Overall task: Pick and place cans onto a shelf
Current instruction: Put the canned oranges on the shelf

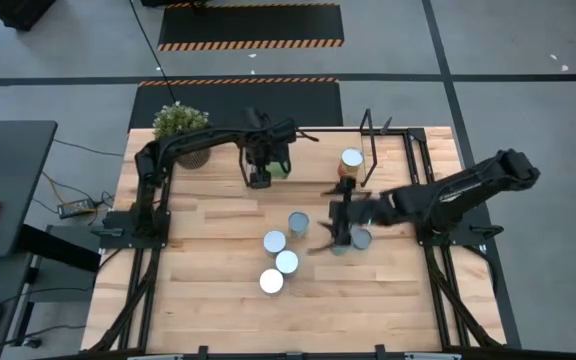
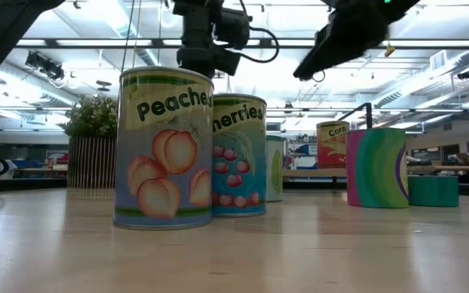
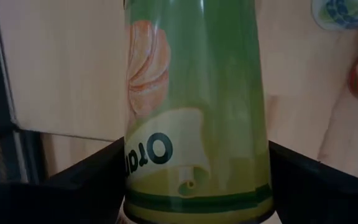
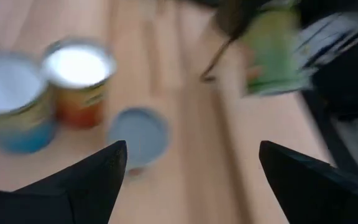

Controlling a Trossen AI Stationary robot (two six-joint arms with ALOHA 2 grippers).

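Note:
My left gripper (image 1: 266, 172) (image 3: 194, 180) is shut on a green "Orange" can (image 3: 194, 93) over the table's far middle, left of the shelf. The shelf (image 1: 393, 160) is a light board between black end frames at the far right, and a red-and-yellow can (image 1: 351, 160) (image 2: 332, 145) stands on it. My right gripper (image 1: 331, 234) (image 4: 191, 162) is open and empty above the table, beside a grey-blue can (image 1: 360, 238). Several silver-topped cans (image 1: 280, 255) stand upright in the table's middle. The Peaches can (image 2: 165, 146) and a cherries can (image 2: 238, 155) are nearest in the low view. My left gripper pinches the green can between its two fingers (image 3: 95, 180), one on each opposite side of the round wall (image 3: 135, 186), near the end closest to the wrist. The fingers lie across the can's length. Its far end is out of the picture, so whether it is clear of the table does not show.
A potted plant (image 1: 182, 128) (image 2: 94, 150) stands at the far left corner. A striped pink-and-green can (image 2: 377, 167) and a low teal tin (image 2: 434, 191) stand at the right in the low view. Bare wood lies along the table's near edge (image 1: 298, 325).

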